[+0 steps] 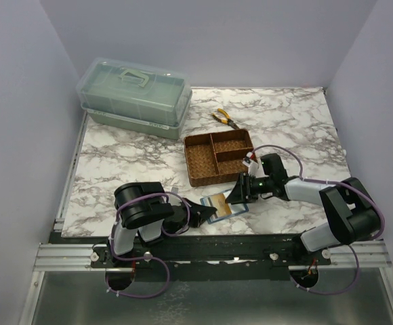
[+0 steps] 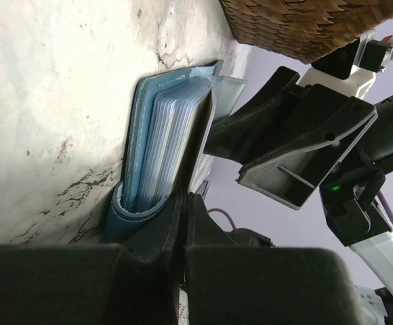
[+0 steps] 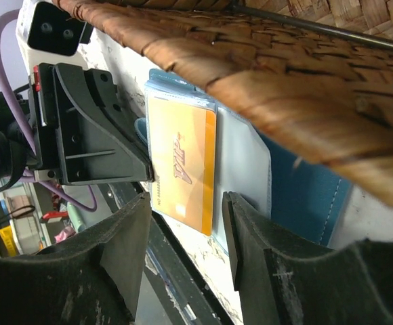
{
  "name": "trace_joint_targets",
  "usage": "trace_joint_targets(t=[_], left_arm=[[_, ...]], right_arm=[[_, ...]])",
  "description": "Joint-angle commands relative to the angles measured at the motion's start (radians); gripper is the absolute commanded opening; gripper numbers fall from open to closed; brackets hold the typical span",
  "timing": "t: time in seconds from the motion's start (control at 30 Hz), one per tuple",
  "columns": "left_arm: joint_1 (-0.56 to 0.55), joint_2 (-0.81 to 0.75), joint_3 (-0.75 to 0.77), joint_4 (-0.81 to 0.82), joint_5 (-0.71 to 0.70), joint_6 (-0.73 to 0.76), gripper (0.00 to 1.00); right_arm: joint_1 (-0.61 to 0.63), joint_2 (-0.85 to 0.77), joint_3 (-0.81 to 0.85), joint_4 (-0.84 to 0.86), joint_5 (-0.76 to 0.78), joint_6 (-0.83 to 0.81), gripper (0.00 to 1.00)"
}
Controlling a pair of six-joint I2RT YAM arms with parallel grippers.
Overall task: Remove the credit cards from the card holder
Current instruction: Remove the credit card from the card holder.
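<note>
The teal-blue card holder (image 1: 229,205) lies open on the marble table between my two grippers. My left gripper (image 1: 207,211) is shut on one leaf of the card holder (image 2: 157,145), whose clear sleeves fan out beside the jaws. In the right wrist view a yellow-gold credit card (image 3: 183,159) sits in a clear sleeve on the blue holder (image 3: 305,196). My right gripper (image 3: 186,206) is open, with one finger on each side of that card's near end and not touching it. Any other cards are hidden in the sleeves.
The brown woven tray (image 1: 218,157) stands just behind the holder, close above my right gripper (image 1: 240,191). Yellow-handled pliers (image 1: 223,119) lie behind the tray. A green lidded box (image 1: 135,95) sits at the back left. The table's near edge runs right below the holder.
</note>
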Motion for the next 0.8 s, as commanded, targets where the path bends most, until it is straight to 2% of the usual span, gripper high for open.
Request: trace_joint_targets(t=[0.0,0.17,0.33,0.57,0.77], left_arm=[[-0.008,0.062,-0.074,0.143,-0.046,-0.064,0.00],[-0.009,0.072,-0.034,0.157,-0.023,-0.050,0.01],[-0.014,0.071,-0.053,0.157,-0.026,-0.040,0.11],[-0.015,0.073,-0.045,0.158,-0.040,-0.029,0.30],[-0.015,0.081,0.001,0.150,-0.029,-0.015,0.34]], right_arm=[[0.014,0.021,-0.032,0.022,0.005,0.029,0.53],[0.019,0.026,-0.046,0.036,0.017,0.046,0.52],[0.018,0.037,-0.043,0.031,0.045,0.042,0.52],[0.019,0.015,-0.043,0.030,0.048,0.043,0.52],[0.019,0.000,-0.046,0.034,0.044,0.047,0.52]])
